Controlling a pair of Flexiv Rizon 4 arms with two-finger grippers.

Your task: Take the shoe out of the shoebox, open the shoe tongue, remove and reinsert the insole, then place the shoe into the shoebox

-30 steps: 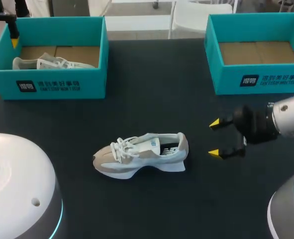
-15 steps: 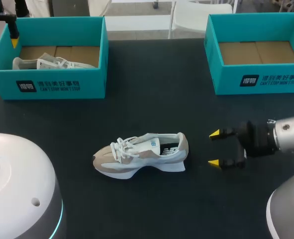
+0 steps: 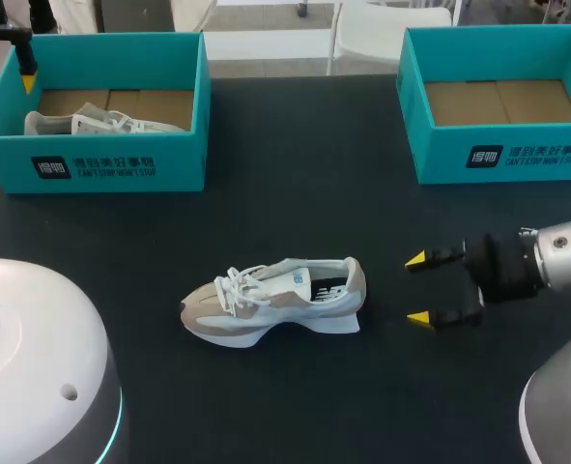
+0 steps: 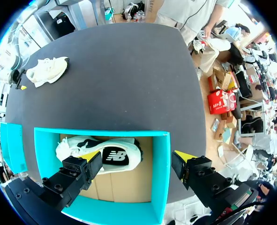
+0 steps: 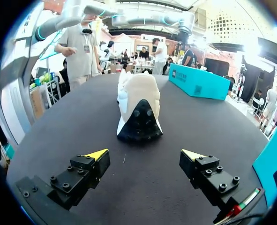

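Standing upright on the desk (image 3: 295, 174), the shoe (image 3: 273, 300) is pointing its heel at the released right pincer (image 3: 418, 288), near but apart; the released left pincer (image 4: 137, 158) is hanging over a box (image 4: 160, 180) holding a second shoe (image 4: 115, 147).

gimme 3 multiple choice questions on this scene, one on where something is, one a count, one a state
1. Where is the right gripper relative to the shoe on the table?
A) beside its heel, apart
B) over its laces
C) beside its toe

2. How many teal shoeboxes stand on the table?
A) one
B) two
C) three

3. The right gripper is:
A) open and empty
B) shut on the shoe
C) shut on an insole

Answers:
1 A: bare table shows between the tips and the heel.
2 B: the left shoebox and the right shoebox.
3 A: the right wrist view shows nothing between its fingers.
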